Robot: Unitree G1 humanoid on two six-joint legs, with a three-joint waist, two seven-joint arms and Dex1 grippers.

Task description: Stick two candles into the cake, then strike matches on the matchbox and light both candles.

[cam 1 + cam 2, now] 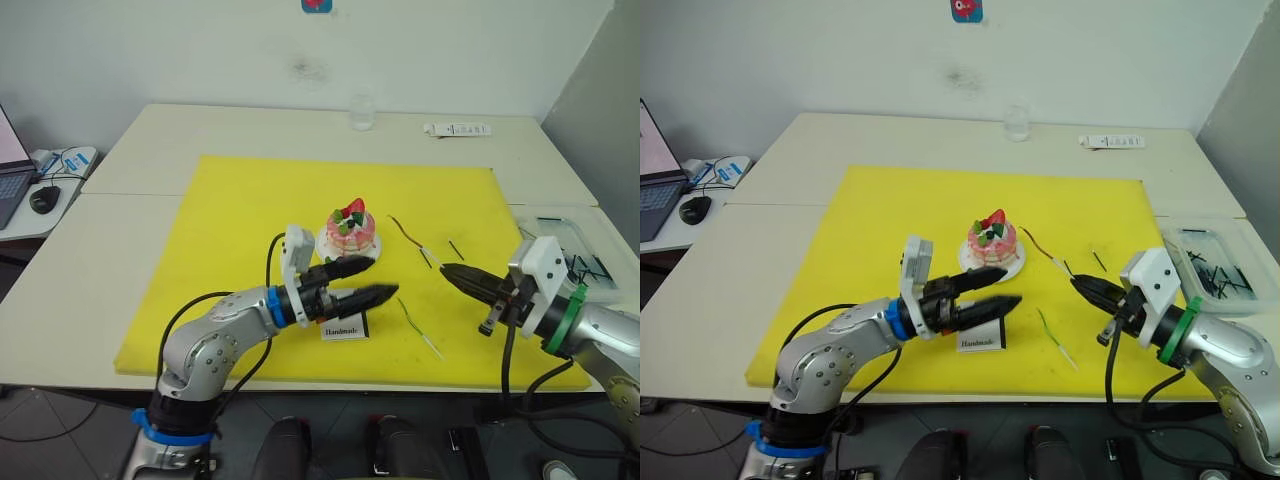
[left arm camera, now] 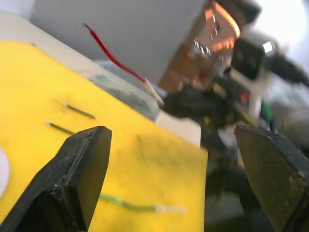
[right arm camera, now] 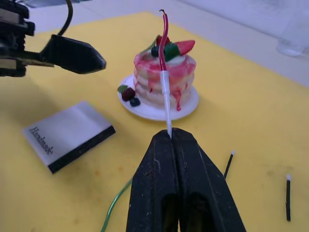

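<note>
The pink cake (image 1: 350, 228) sits on its white plate (image 1: 328, 248) in the middle of the yellow mat (image 1: 250, 220). My right gripper (image 1: 447, 269) is shut on the pale end of the dark red candle (image 3: 164, 43), which it holds off the mat, pointing toward the cake from the right. The green candle (image 1: 418, 327) lies on the mat in front of it. Two matches (image 3: 228, 164) (image 3: 288, 191) lie near the right gripper. My left gripper (image 1: 383, 278) hangs open above the white matchbox (image 1: 345, 327), just in front of the cake.
A clear tray (image 1: 1215, 265) holding dark sticks stands at the right edge of the table. A glass (image 1: 361, 112) and a white tube (image 1: 457, 129) sit at the back. A laptop and mouse (image 1: 45, 198) are on a side table at the left.
</note>
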